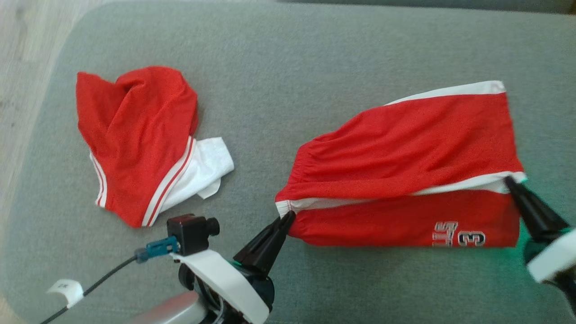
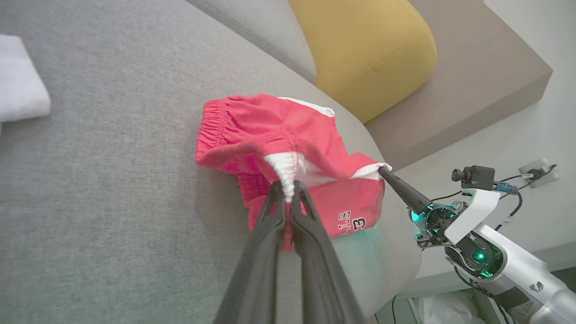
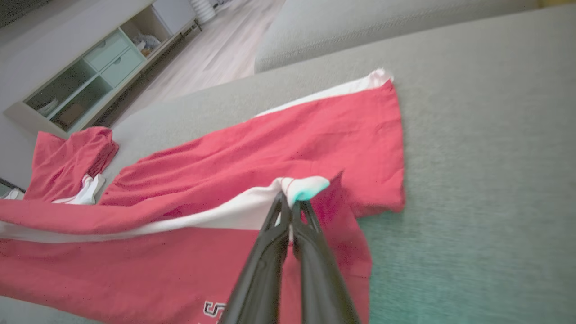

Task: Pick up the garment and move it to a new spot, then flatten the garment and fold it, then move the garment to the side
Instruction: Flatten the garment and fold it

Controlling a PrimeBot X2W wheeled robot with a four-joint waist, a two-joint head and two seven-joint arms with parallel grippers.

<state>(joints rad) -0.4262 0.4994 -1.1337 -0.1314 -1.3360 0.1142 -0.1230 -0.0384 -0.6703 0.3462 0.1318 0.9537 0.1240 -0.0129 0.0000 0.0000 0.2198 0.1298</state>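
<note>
Head view showed the red shorts [image 1: 405,148] lying on the grey sofa [image 1: 315,54], well apart from a second garment [image 1: 135,135], red and white, crumpled beyond the outer side of the left gripper [image 1: 288,219]. The left gripper's fingers were closed on the white end of the elastic waistband, and the left wrist view showed the band pinched between the very tips. The right gripper [image 1: 510,182] had its fingers clamped on the white stripe at the leg-hem corner. In the right wrist view that corner bunched just past the tips. The white-striped edge ran from one pair of tips to the other. One red panel spread away beyond the fingertips and rested on the sofa, while the printed panel lay under the held edge, on the side nearer the gripper bodies. Judged from this layout, the fold step was in hand, with the shorts already laid out and one long edge gripped at both ends. The next move called for both grippers to travel together at matched height and pace, carry the held edge across to the opposite edge, lower it, and only then let go. Unequal travel would probably skew the fold.
</note>
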